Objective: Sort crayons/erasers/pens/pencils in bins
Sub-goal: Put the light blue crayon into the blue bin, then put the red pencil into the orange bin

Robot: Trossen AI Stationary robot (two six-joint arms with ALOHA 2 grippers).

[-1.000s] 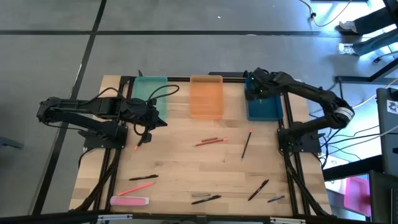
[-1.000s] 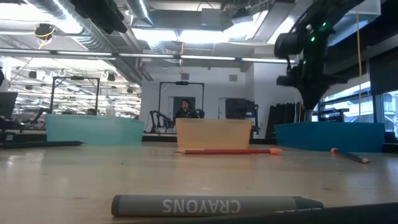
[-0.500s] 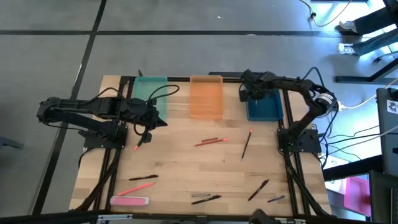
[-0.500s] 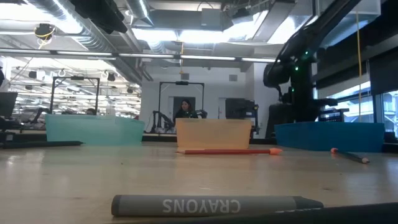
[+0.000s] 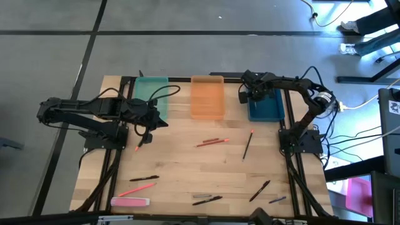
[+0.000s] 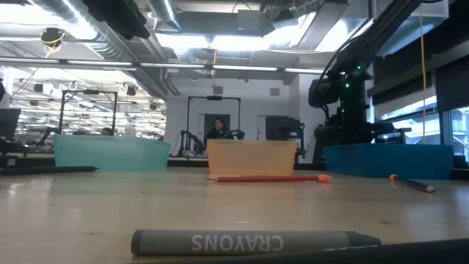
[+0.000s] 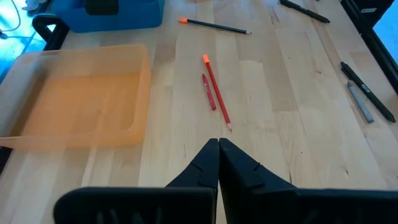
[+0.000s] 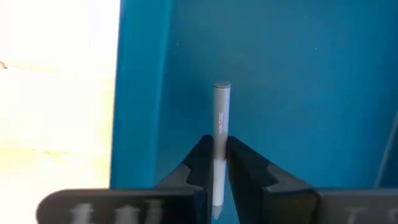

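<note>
One grey crayon [image 8: 221, 134] sits clamped between my right gripper's [image 8: 217, 163] fingers, hanging over the blue bin [image 5: 265, 110] at the back right of the table [image 5: 187, 165]. I judge the drop is the step in hand: next I spread those fingers. My left gripper [image 7: 218, 155] waits near the teal bin [image 5: 150, 94], fingers pressed together on nothing

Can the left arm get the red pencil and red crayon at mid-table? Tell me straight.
Probably yes. The left pincer is shut and empty, and bare table lies between it and the red pencil and red crayon; nothing stands in the way.
</note>
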